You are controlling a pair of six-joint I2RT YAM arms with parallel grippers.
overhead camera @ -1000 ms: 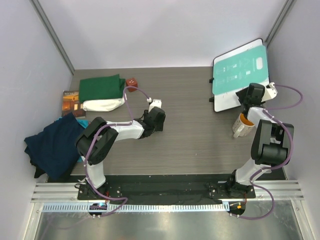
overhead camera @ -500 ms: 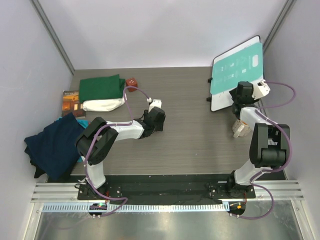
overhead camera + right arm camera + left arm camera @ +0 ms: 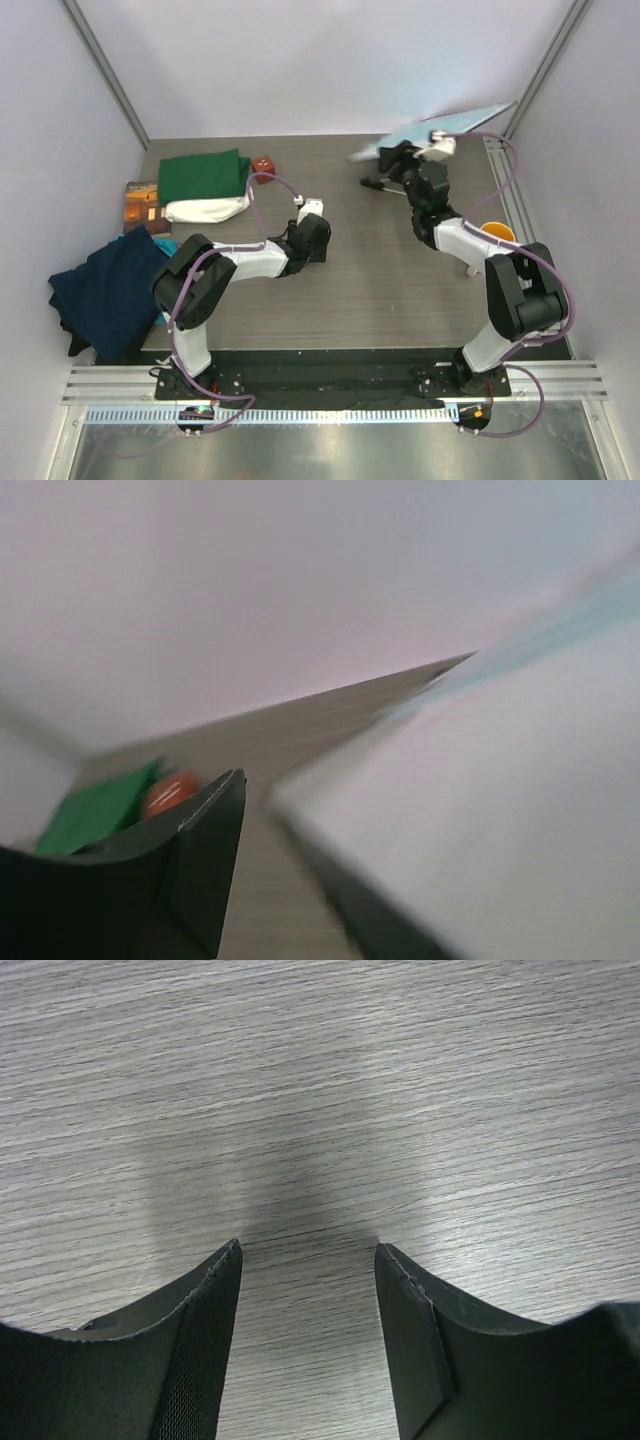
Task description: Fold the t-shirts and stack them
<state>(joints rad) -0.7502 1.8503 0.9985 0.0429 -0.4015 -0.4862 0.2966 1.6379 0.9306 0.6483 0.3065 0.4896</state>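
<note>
A folded dark green t-shirt (image 3: pixel 203 175) lies at the back left, on top of a cream-white t-shirt (image 3: pixel 207 209). A crumpled navy t-shirt (image 3: pixel 105 288) hangs over the table's left edge. My left gripper (image 3: pixel 310 226) hovers open over bare wood (image 3: pixel 308 1250) near the middle, nothing between its fingers. My right gripper (image 3: pixel 398 158) is at the back centre against a raised, tilted teal board (image 3: pixel 452 122). In the right wrist view one finger (image 3: pixel 205 850) shows, with a gap to the board (image 3: pixel 500 810); the other finger is hidden. The green t-shirt (image 3: pixel 95 805) appears far off.
A small brown book (image 3: pixel 140 204) lies left of the folded shirts, and a small red-brown cube (image 3: pixel 264 163) sits by the green one. A mug (image 3: pixel 497 233) with an orange inside stands at the right beside my right arm. Walls close in on three sides.
My right arm swung from the back right corner towards the back centre. The teal board came up off the table and tilted, moving left with it. The left arm stayed still.
</note>
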